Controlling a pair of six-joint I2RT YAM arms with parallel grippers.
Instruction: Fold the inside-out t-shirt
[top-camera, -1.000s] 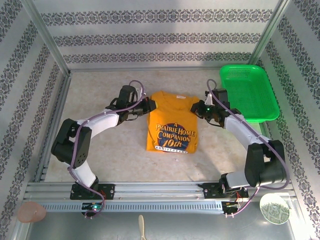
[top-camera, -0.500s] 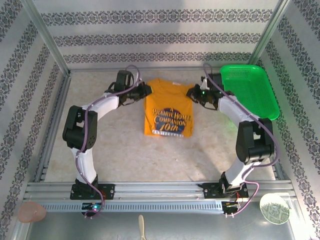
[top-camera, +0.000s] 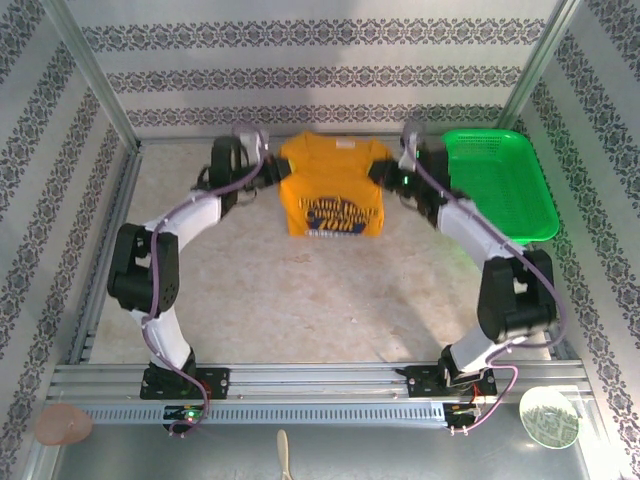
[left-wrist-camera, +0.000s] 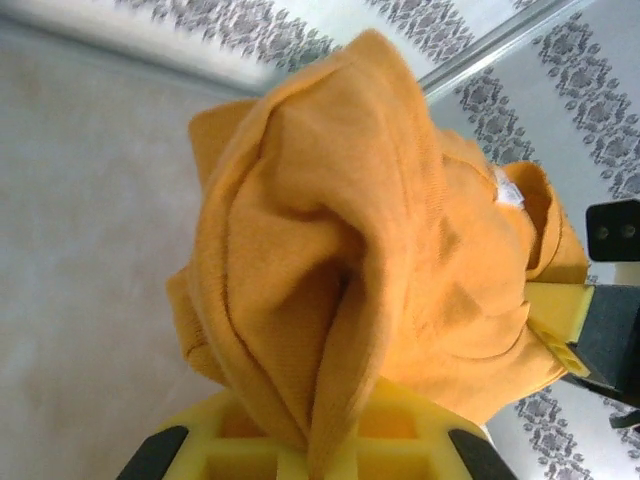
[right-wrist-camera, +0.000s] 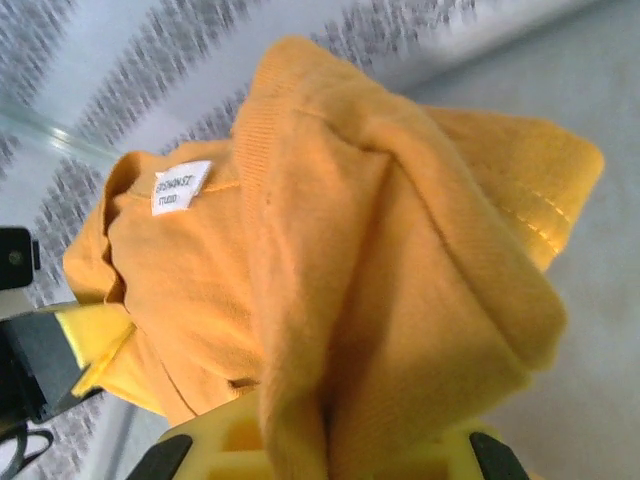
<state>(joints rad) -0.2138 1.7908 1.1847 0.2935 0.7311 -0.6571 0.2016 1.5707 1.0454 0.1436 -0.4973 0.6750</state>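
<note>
The mustard-orange short-sleeved cotton t-shirt (top-camera: 332, 195) hangs between the two arms at the far end of the pale stone-look counter (top-camera: 300, 290), its navy-and-white chest print facing the top camera. Just to its right sits the green plastic mesh basket (top-camera: 495, 180). The left fingers (left-wrist-camera: 410, 430) are clenched on a bunched fold at one shoulder, and the right fingers (right-wrist-camera: 225, 445) are clenched on the other. The small white neck label (right-wrist-camera: 180, 187) shows between them.

The step in hand looks like the spread: the garment is held up by both shoulders so it can be laid out flat before any fold is made. Whether the hem touches the counter is not clear from above.

The next move calls for both arms to travel together, level and evenly spaced, so the cloth comes down smooth rather than rumpled – and only then should the fingers let go.
</note>
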